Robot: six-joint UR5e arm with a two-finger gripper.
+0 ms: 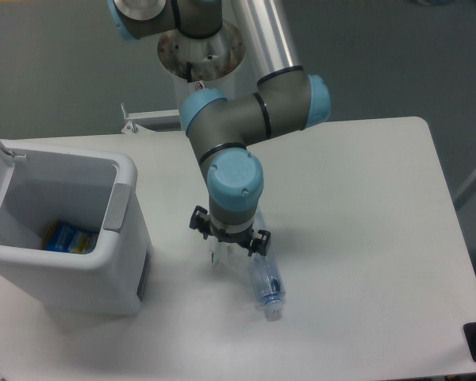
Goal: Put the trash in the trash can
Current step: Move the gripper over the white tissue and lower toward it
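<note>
My arm: one, grey links with blue joint caps, elbow folded back toward my base column. My wrist: pointed straight down. My claw [228,248]: low beneath the wrist, mostly hidden under it; finger spread not discernible.

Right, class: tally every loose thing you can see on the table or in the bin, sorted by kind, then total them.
Bottle: 1
Tissue wad, mostly hidden under the gripper: 1
Blue packet in the bin: 1
Total: 3
</note>
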